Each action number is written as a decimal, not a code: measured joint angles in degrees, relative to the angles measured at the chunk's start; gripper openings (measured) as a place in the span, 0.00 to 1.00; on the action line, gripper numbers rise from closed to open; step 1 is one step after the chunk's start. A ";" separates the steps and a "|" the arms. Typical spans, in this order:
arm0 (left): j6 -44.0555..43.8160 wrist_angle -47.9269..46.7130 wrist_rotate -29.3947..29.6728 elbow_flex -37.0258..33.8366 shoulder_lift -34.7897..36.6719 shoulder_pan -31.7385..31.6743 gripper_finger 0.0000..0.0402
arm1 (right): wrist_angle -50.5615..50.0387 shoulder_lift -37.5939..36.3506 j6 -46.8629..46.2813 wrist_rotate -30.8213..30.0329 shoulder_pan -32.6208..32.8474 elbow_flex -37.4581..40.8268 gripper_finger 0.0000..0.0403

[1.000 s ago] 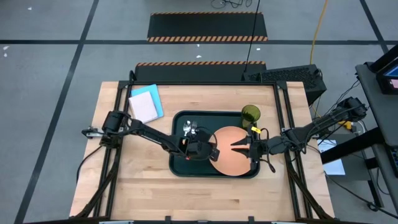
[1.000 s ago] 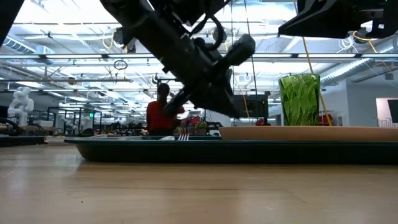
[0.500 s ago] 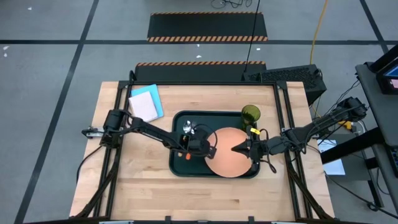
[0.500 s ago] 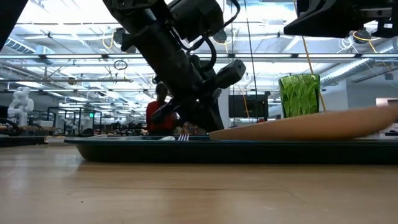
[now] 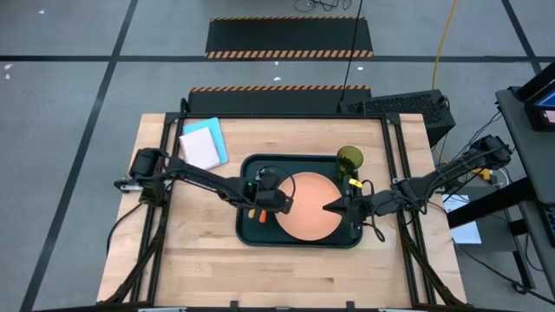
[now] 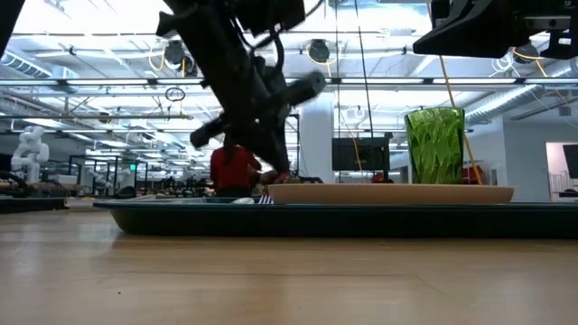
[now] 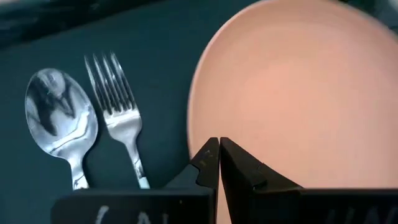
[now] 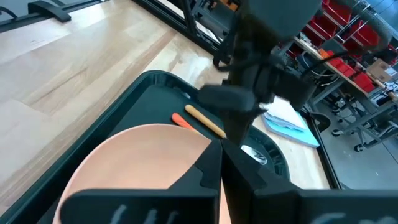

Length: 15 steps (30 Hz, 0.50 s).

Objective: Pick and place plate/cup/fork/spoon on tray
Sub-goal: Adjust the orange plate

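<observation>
Plate (image 5: 306, 205) first: we see the salmon-orange disc lying flat inside the dark tray (image 5: 251, 236), filling the tray's middle and its 3 o'clock half in the high view. In the low view the plate (image 6: 390, 192) sits level on the tray (image 6: 181, 217), with the green cup (image 6: 436, 144) standing upright behind it. From above, the cup (image 5: 349, 159) stands at the tray's 1 o'clock corner, just beside the plate's rim.

We find the fork (image 7: 118, 102) and the spoon (image 7: 61, 121) lying side by side on the tray floor in the left wrist view, the fork between the spoon and the plate (image 7: 292, 93), and neither touches the plate. In the right wrist view their orange and tan handles show on the tray beyond the plate.

We see the left gripper (image 5: 279, 198) at the plate's 9 o'clock edge, its two fingers pressed together with nothing between them; the left wrist view shows the tips (image 7: 219, 163) together just over the plate's rim. The right gripper (image 5: 330, 207) reaches in from 3 o'clock over the plate, and its fingers are likewise together and empty, as the right wrist view (image 8: 221, 163) shows.

We also see a blue and white notebook (image 5: 204, 144) on the wooden table (image 5: 217, 269) at 10 o'clock from the tray, apart from it. A person in a red top (image 6: 232, 169) shows in the room behind.
</observation>
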State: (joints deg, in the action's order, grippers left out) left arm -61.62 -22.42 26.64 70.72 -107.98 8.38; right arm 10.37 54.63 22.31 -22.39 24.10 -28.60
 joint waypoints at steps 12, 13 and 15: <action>4.97 12.03 1.77 0.05 0.59 4.24 0.04 | -0.89 0.00 -2.25 0.00 0.00 0.00 0.00; 4.80 11.43 1.84 -0.07 -0.02 4.37 0.04 | -1.19 0.00 -2.46 0.00 0.00 0.00 0.00; 3.62 12.76 1.96 0.09 -1.39 4.34 0.04 | -1.68 0.02 -3.16 -0.02 0.00 0.00 0.00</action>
State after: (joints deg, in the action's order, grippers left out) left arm -58.00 -9.66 28.60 70.81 -109.37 12.73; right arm 8.69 54.65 19.15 -22.41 24.10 -28.60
